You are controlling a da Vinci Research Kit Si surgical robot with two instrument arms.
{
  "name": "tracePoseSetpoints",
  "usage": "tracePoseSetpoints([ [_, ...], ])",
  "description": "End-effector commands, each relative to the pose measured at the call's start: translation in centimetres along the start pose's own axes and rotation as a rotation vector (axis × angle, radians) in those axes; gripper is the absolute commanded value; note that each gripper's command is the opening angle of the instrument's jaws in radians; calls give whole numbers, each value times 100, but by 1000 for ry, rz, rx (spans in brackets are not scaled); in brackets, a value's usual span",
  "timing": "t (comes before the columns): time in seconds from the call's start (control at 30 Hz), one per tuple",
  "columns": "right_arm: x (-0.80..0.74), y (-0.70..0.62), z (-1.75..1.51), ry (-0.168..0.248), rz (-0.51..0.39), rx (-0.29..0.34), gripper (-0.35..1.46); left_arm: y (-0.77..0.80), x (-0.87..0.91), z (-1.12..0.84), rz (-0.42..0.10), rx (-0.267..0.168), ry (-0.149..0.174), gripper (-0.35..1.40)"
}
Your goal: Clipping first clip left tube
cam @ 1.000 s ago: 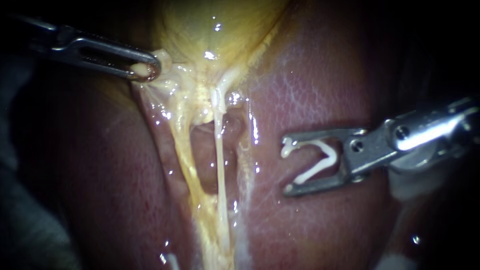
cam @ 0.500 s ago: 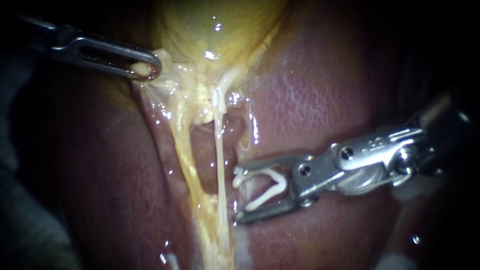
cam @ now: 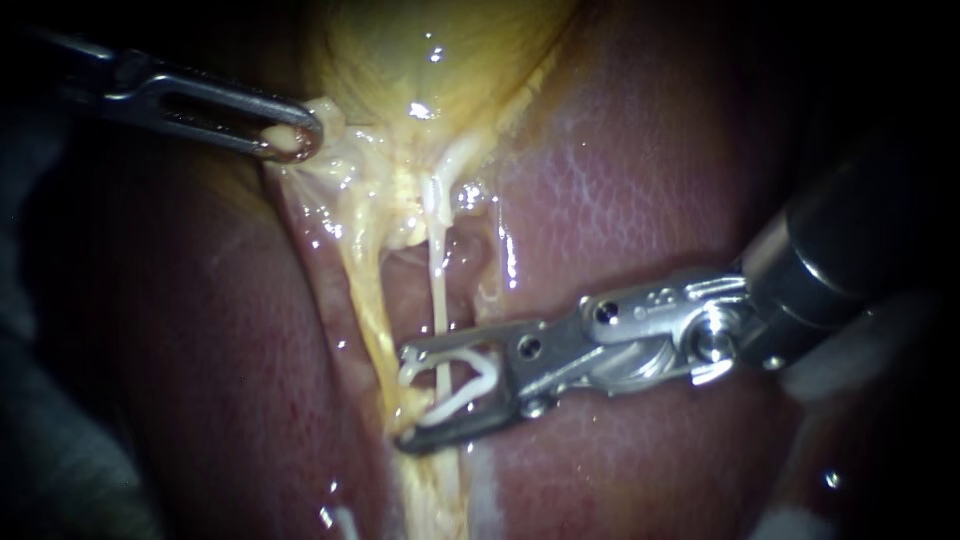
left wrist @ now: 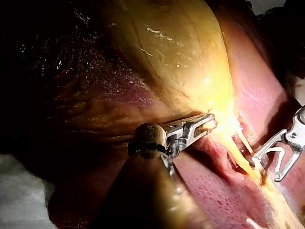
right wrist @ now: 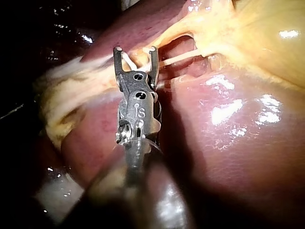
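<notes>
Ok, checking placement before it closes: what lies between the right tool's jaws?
The open white clip; a thin pale tube passes behind the jaws. Endoscope view shows this.

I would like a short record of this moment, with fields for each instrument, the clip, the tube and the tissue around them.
Left instrument: jaws shut on pale tissue just below the gallbladder.
Right instrument: jaws stand wide apart and carry the clip.
Clip: white, open, not yet squeezed.
Tube: thin and pale, passing behind the clip and both jaws.
Surroundings: liver on both sides of the tube.
</notes>
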Motion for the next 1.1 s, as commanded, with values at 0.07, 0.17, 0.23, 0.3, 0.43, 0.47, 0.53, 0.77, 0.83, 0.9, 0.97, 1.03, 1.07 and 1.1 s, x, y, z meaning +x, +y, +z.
tracePoseSetpoints([
  [0.07, -5, 6, 0, -1, 11, -1, 47, 0, 0, 0, 0, 0, 0, -35],
  [0.17, -12, 14, 1, -1, 20, -6, 47, 0, 0, 0, 0, 0, 0, -35],
  [0.23, -17, 19, 2, -2, 24, -8, 47, 0, 0, 0, 0, 0, 0, -35],
  [0.3, -20, 22, 3, -2, 34, -9, 47, 0, 0, 0, 0, 0, 0, -35],
  [0.43, -23, 27, 6, -3, 39, -11, 47, 0, 0, 0, 0, 0, 0, -35],
  [0.47, -22, 28, 7, -3, 39, -13, 47, 0, 0, 0, 0, 0, 0, -35],
  [0.53, -22, 30, 10, -2, 46, -15, 47, 0, 0, 0, 0, 0, 0, -35],
  [0.77, -19, 41, 30, -2, 65, -27, 48, 0, 0, 0, 0, 0, 0, -35],
  [0.83, -18, 43, 35, 1, 65, -29, 48, 0, 0, 0, 0, 0, 0, -35],
  [0.9, -16, 44, 40, 13, 64, -29, 48, 0, 0, 0, 0, 0, 0, -35],
  [0.97, -14, 45, 44, 31, 75, -28, 48, 0, 0, 0, 0, 0, 0, -35],
  [1.03, -12, 46, 48, 64, 103, -22, 48, 0, 0, 0, 0, 0, 0, -35],
  [1.07, -11, 47, 49, 79, 108, -20, 48, 0, 0, 0, 0, 0, 0, -35],
  [1.1, -10, 47, 51, 99, 119, -15, 48, 0, 0, 0, 0, 0, 0, -35],
])
